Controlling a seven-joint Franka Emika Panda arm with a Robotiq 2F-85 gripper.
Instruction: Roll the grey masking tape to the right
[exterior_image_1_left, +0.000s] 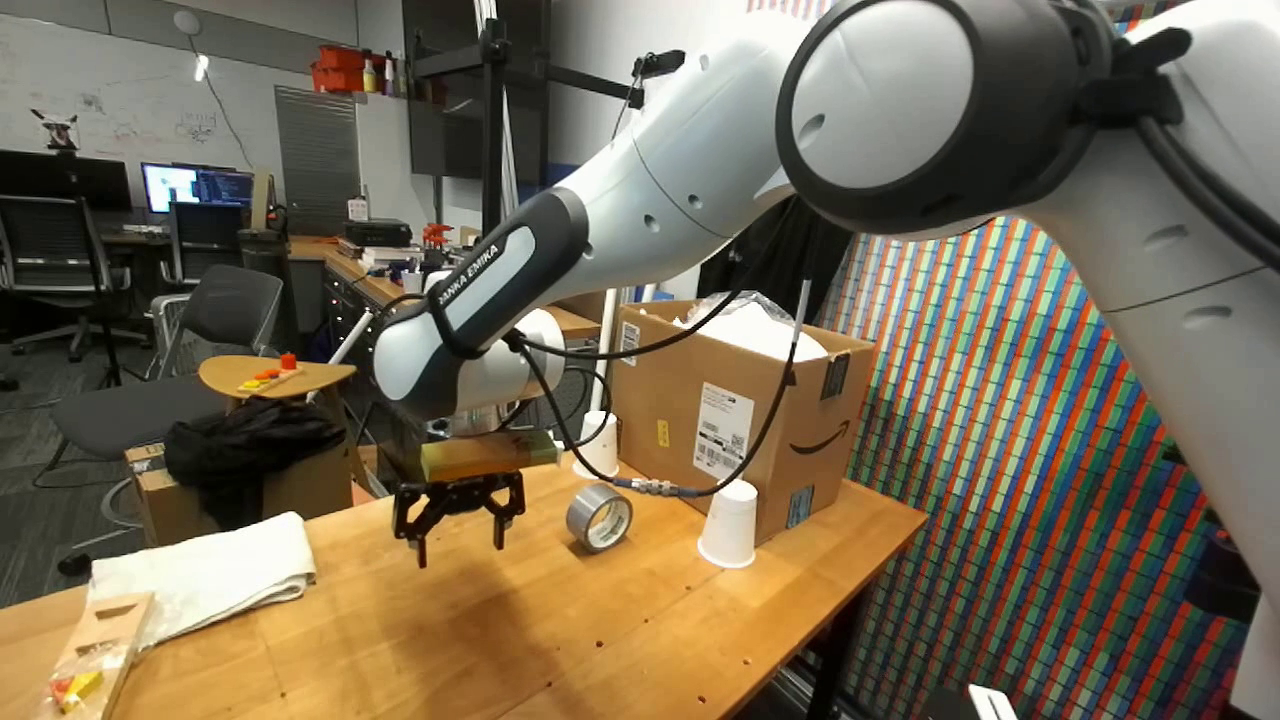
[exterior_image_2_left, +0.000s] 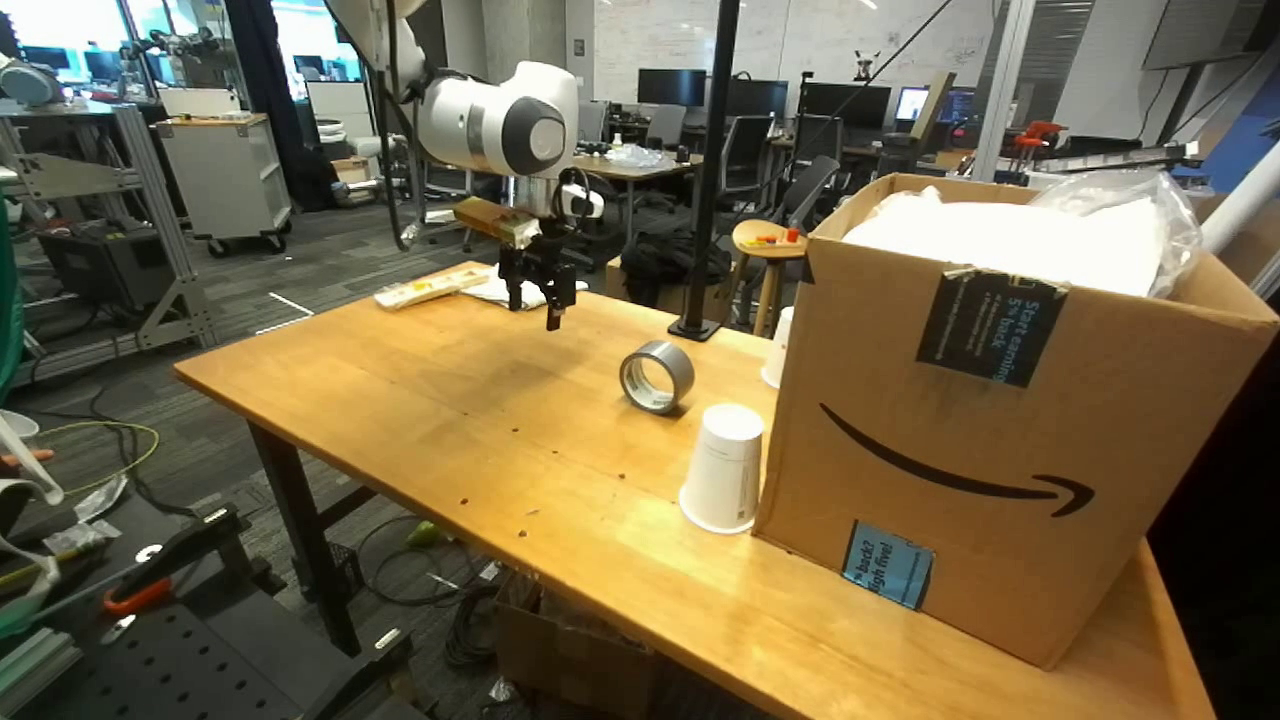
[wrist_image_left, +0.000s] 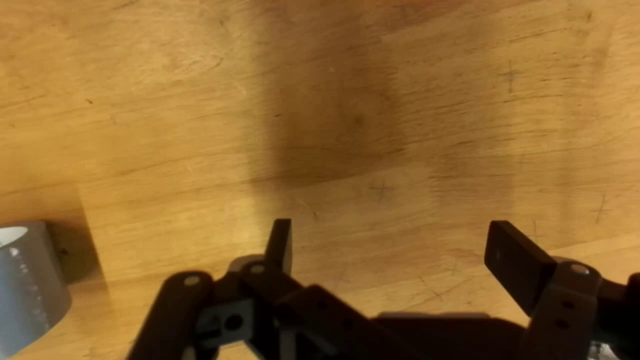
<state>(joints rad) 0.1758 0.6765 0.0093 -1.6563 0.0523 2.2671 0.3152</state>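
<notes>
I count one robot arm (exterior_image_1_left: 660, 200) reaching over one wooden table (exterior_image_1_left: 430, 640). Its single gripper (wrist_image_left: 387, 225) hangs above the tabletop, clear of it, with both fingers (wrist_image_left: 520, 265) spread well apart and bare wood showing between them in the wrist view.

There is one roll of grey tape (exterior_image_1_left: 583, 510). It stands on its edge on the table, hollow centre facing sideways, between the gripper and the nearer of two upturned white cups (exterior_image_2_left: 722, 470), touching neither. The wrist view takes in only part of the roll, at its left border.

Both cups stand just beside one cardboard box (exterior_image_2_left: 900, 420); whether either touches it, I cannot tell. The box is open on top and holds white material (exterior_image_2_left: 1000, 245) and clear plastic (exterior_image_2_left: 1180, 215).

At the opposite end of the table I find one folded white cloth (exterior_image_1_left: 210, 570) and, just beside it, one slotted wooden board (exterior_image_1_left: 100, 632). Small red and yellow pieces (exterior_image_1_left: 83, 690) lie on the board; their number cannot be made out.
</notes>
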